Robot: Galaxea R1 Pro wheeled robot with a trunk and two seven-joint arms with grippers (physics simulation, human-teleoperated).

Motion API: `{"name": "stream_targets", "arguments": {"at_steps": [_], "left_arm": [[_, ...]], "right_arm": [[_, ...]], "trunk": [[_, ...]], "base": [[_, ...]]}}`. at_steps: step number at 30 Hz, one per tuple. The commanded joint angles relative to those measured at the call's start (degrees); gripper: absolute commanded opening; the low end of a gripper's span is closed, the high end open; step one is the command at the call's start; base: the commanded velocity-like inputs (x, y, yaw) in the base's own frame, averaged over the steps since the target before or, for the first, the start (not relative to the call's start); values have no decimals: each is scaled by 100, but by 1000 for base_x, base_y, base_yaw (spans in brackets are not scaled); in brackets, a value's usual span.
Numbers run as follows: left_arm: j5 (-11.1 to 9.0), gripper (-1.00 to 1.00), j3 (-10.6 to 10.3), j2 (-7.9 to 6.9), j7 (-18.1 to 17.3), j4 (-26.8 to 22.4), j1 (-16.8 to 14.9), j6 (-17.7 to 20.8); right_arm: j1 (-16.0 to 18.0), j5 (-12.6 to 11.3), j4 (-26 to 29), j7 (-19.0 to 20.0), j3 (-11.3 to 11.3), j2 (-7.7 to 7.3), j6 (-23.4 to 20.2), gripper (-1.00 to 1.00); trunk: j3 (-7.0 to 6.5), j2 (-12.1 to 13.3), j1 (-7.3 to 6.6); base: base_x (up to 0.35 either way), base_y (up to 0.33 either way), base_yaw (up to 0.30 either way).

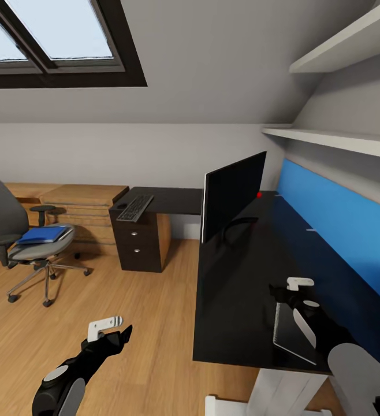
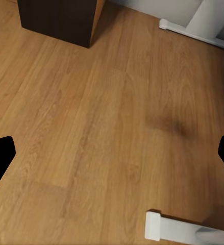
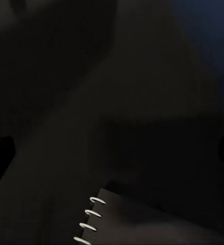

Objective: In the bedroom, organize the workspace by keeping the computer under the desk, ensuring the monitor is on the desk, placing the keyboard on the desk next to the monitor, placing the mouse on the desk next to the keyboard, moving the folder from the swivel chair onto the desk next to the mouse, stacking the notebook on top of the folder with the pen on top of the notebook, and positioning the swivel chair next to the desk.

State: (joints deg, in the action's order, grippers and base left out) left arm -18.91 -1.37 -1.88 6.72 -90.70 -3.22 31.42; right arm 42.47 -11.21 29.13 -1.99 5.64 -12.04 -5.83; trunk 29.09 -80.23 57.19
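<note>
The black-topped desk [image 1: 236, 300] runs along the right wall. On it the monitor [image 1: 233, 193] stands edge-on, and the keyboard [image 1: 135, 208] lies on the far arm of the desk. The grey notebook [image 1: 288, 335] [image 3: 142, 219] lies near the desk's front edge, its spiral rings showing in the right wrist view. My right gripper [image 1: 293, 289] [image 3: 112, 153] hovers open just above the notebook. At the left the swivel chair [image 1: 5, 225] stands apart from the desk with the blue folder [image 1: 43, 234] on its seat. My left gripper [image 1: 116, 330] [image 2: 112, 153] is open over the wood floor. Pen and computer are out of view.
A black drawer unit [image 1: 138, 242] [image 2: 60, 20] sits under the keyboard's end of the desk. Low light-wood cabinets [image 1: 80, 202] line the back wall. Shelves [image 1: 340, 138] and a blue panel [image 1: 340, 231] run above the desk. A small red object [image 1: 259, 195] lies behind the monitor. White desk feet [image 2: 178, 227] rest on the floor.
</note>
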Motion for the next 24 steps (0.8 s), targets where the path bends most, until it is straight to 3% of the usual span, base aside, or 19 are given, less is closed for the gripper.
{"name": "stream_targets", "arguments": {"at_steps": [1, 5, 14, 24], "left_arm": [[-60, 100, -12, -5, 57, -8, -4, 21], [-60, 100, -13, -5, 57, -9, -4, 22], [-63, 100, -13, -5, 57, -10, -4, 19], [-60, 100, -7, -5, 61, -10, -4, 13]], "right_arm": [[7, -57, 9, -21, 43, -8, -33, 100], [21, -57, 6, -21, 43, -10, -60, 100], [34, -57, 5, -21, 43, -15, -74, 100], [43, -64, 11, -21, 43, -22, -231, 100]], "trunk": [[25, -45, 23], [96, -206, 110], [96, -206, 110], [276, -607, 330]], "base": [[0, 0, 0], [0, 0, 0], [0, 0, 0], [0, 0, 0]]}}
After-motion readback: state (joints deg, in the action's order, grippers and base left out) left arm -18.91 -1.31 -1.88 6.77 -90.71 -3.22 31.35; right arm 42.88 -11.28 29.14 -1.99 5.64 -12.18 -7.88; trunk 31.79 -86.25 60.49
